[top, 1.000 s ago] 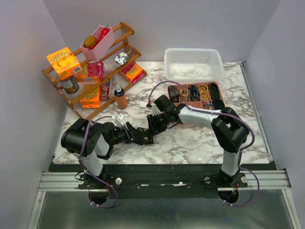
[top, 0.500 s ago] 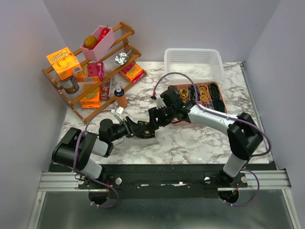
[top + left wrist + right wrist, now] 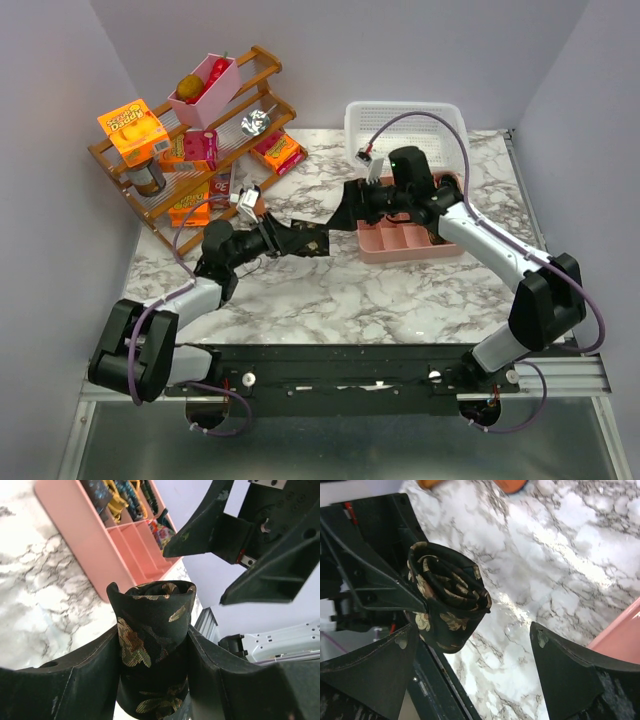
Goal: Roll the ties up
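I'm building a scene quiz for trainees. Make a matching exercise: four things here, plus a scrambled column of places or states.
1 rolled tie
2 right gripper
3 white basket
4 wooden rack

a back left of the table
b jaws wide open
c held between the left gripper's jaws
d behind the pink tray

Pairs: 1-c, 2-b, 3-d, 4-a
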You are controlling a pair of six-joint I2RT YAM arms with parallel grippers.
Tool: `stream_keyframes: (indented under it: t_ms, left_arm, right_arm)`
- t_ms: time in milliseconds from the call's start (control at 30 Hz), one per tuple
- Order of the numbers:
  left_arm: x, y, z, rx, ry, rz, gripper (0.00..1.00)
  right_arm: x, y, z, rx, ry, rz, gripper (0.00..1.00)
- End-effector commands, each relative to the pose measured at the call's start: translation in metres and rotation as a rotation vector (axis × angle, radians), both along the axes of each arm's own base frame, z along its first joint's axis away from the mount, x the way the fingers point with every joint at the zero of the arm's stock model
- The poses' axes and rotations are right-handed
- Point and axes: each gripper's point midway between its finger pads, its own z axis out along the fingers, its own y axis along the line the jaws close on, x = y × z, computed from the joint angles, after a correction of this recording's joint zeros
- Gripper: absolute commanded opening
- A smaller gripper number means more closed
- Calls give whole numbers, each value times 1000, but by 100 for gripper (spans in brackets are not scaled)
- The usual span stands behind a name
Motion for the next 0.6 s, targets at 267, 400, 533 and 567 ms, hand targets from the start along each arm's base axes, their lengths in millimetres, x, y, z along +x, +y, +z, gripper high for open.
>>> stream_keyframes:
  t_ms: [267,400,533,567]
  left_arm:
    - [7,-4,51,-68,-84,-2,59]
    - [7,-4,63,-85,-110,3,59]
    - [5,-5,73,-109,-126,-5,59]
    - [5,-5,75,-116,-127,-7,59]
  right_arm:
    - [-44,7,59,326,14,303,100]
    - [-41,6,49,313,32,273,100]
    - [-40,9,45,332,71,252,100]
    - [-37,10,48,346,54,251,100]
